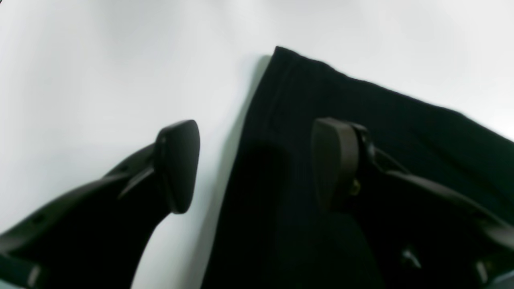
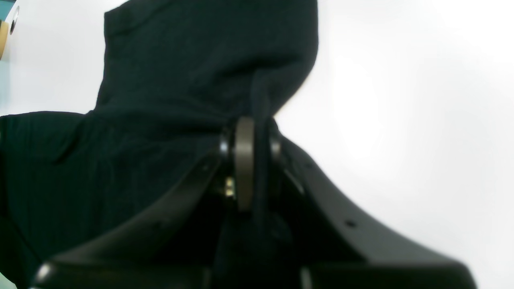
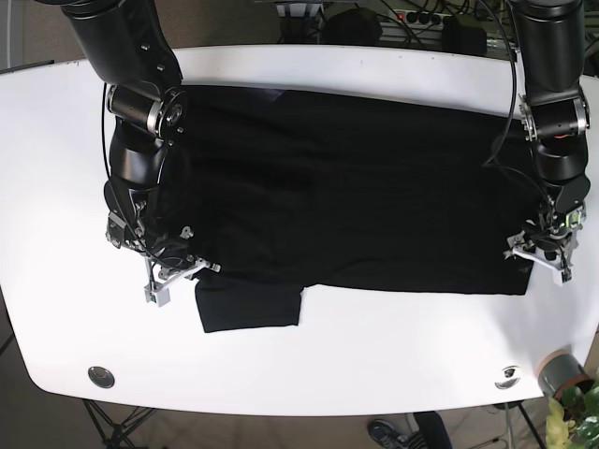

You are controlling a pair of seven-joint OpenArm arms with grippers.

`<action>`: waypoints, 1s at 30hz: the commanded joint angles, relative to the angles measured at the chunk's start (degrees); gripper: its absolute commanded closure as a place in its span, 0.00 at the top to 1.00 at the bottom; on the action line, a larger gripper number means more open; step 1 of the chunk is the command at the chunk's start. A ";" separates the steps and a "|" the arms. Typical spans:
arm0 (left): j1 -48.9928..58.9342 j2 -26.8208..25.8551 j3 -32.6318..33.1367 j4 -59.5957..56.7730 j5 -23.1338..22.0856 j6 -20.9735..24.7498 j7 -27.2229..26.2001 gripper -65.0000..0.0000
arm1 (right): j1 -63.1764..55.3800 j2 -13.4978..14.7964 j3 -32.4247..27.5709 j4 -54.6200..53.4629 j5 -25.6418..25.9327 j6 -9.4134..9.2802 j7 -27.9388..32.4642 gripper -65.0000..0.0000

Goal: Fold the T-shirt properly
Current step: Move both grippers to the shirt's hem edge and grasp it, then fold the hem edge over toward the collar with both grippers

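Two grippers on my screens, and they read very differently. On my right wrist feed the right gripper (image 2: 253, 160) is clenched on the T-shirt (image 2: 180, 80): a ridge of dark cloth runs down between the two pads, which sit pressed close together, and the fabric rises from that pinch toward the far side of the picture. From the base view that right gripper (image 3: 178, 269) sits at the left edge of the garment, just beside the short sleeve (image 3: 248, 305) that juts toward the near edge of the counter (image 3: 374, 365).

Over to my left wrist feed: the left gripper (image 1: 257, 164) is spread wide, released, gripping nothing. One finger (image 1: 178, 164) hangs over bare white counter (image 1: 100, 72); the other finger (image 1: 335, 160) is over the black cloth, and the shirt's straight edge runs between them. A square corner (image 1: 281, 54) of the cloth lies beyond the fingertips. In the base view that left gripper (image 3: 545, 251) is at the shirt's near right corner.

Outward from both: the T-shirt (image 3: 356, 187) lies spread flat across the middle of the white counter, black, wide from left to right. A potted plant (image 3: 571, 393) stands at the near right corner.
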 commanded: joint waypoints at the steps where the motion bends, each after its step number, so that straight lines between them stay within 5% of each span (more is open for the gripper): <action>1: -1.32 -1.07 -0.06 0.75 -0.35 -0.13 -1.16 0.62 | 1.39 0.23 -0.06 0.80 -0.02 0.20 -0.18 0.04; 9: -1.50 -0.10 0.03 0.57 -0.35 -1.72 -0.98 0.74 | 1.39 0.58 0.03 0.80 -0.02 0.46 -0.18 0.04; 13: -1.50 0.60 0.03 0.75 -0.35 -1.72 -0.98 0.68 | 1.39 0.67 0.03 0.89 -0.02 0.55 -0.18 0.04; 20: -1.68 1.65 0.12 0.84 -0.17 -1.98 -1.16 0.32 | 1.39 1.73 0.03 0.89 -0.02 0.55 -0.18 0.04; 26: -1.41 1.57 0.12 0.92 -0.17 -7.61 -2.83 0.04 | 1.65 1.55 -0.15 0.89 -0.02 0.55 -0.18 0.04; 30: -1.68 1.48 0.12 0.92 -0.26 -9.63 -2.83 0.00 | 1.83 1.46 -0.23 0.89 -0.02 0.55 -0.18 0.04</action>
